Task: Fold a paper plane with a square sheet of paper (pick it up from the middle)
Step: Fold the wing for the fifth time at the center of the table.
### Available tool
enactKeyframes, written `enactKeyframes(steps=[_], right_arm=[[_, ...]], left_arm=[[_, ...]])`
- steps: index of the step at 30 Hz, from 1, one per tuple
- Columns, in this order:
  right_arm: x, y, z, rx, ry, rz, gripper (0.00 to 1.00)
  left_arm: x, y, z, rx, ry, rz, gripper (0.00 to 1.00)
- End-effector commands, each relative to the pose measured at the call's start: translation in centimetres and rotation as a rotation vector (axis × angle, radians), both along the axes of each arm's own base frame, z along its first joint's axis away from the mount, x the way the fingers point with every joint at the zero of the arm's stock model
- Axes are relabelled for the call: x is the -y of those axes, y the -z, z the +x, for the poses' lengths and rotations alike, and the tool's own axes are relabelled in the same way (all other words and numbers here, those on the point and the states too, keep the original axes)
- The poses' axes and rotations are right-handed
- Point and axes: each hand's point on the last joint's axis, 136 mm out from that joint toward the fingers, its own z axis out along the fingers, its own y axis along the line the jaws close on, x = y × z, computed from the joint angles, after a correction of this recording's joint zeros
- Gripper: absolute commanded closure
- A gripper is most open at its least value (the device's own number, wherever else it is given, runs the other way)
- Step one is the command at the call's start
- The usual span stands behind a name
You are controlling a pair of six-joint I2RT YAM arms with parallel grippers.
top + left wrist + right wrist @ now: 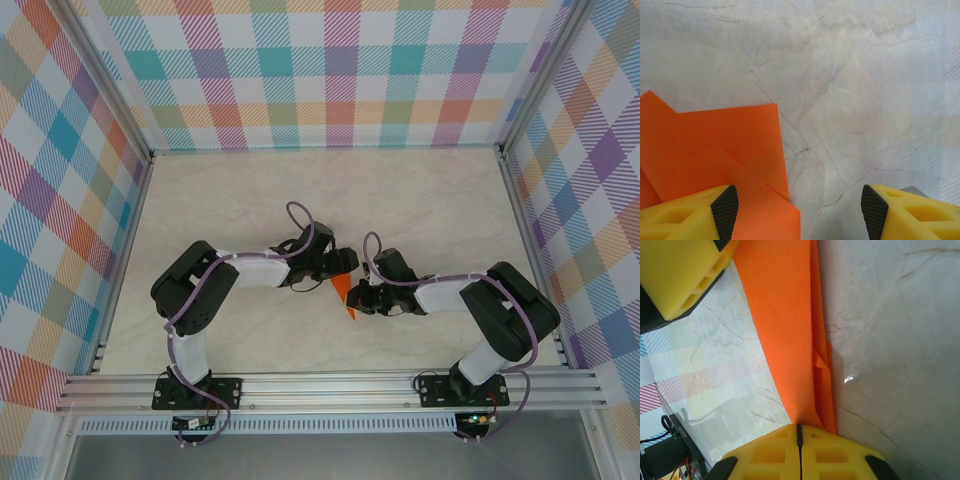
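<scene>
paper plane [715, 155] cut off at left wrist view's lower left.

Both arms elbowed inward, the left gripper [343, 267] spread wide at 12 o'clock of the right gripper [360, 298], which was clamped tight on the folded orange paper [790, 330].

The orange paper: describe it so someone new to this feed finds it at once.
On the pale marble table, look at the middle, where the left pincer and right pincer meet. Between them is the folded orange paper, a narrow layered strip, its end in the shut right pincer. Bright orange sets it apart from the yellow fingers beside it.
</scene>
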Motion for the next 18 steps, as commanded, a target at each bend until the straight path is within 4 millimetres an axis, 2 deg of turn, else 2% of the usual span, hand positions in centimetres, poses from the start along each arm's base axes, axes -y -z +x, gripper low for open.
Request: enactKeyframes(steps=[1,7,18], right_arm=[[3.8,5.3,-3.6,-0.142,0.001,-0.223,0.94],[4.0,5.5,-3.8,-0.148,0.001,-0.232,0.95],[4.0,5.8,-4.2,-0.164,-0.013,-0.233,0.98]], left_arm=[[-2.2,1.9,0.7,-0.031,-0.076,0.097,0.32],[-3.1,2.0,1.2,-0.037,-0.086,0.110,0.32],[-4.9,2.3,3.5,-0.044,-0.112,0.129,0.32]])
